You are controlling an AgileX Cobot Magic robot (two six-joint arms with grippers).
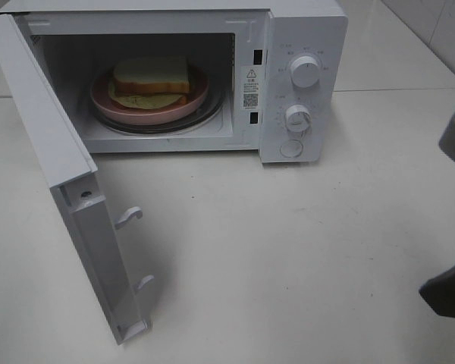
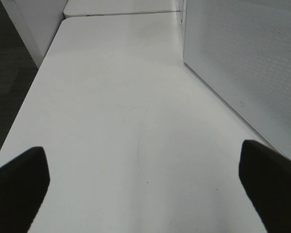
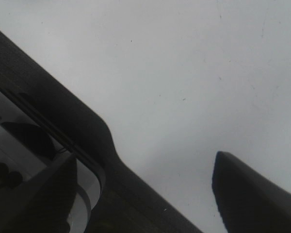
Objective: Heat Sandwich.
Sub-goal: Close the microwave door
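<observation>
Two grippers, both spread open and empty: the left gripper (image 2: 143, 160) hangs over the white surface (image 2: 111, 97) beside the microwave (image 2: 247, 58), the right gripper (image 3: 145, 160) at the surface's edge. The sandwich (image 1: 152, 77) sits on a pink plate (image 1: 100, 97) inside the microwave, its door (image 1: 53, 152) open.

We see a white microwave (image 1: 311, 38), an off-white bench (image 1: 288, 250) and a pink plate (image 1: 148, 115). The sandwich (image 1: 152, 76) shows white bread, orange-brown crust and pale green lettuce.
</observation>
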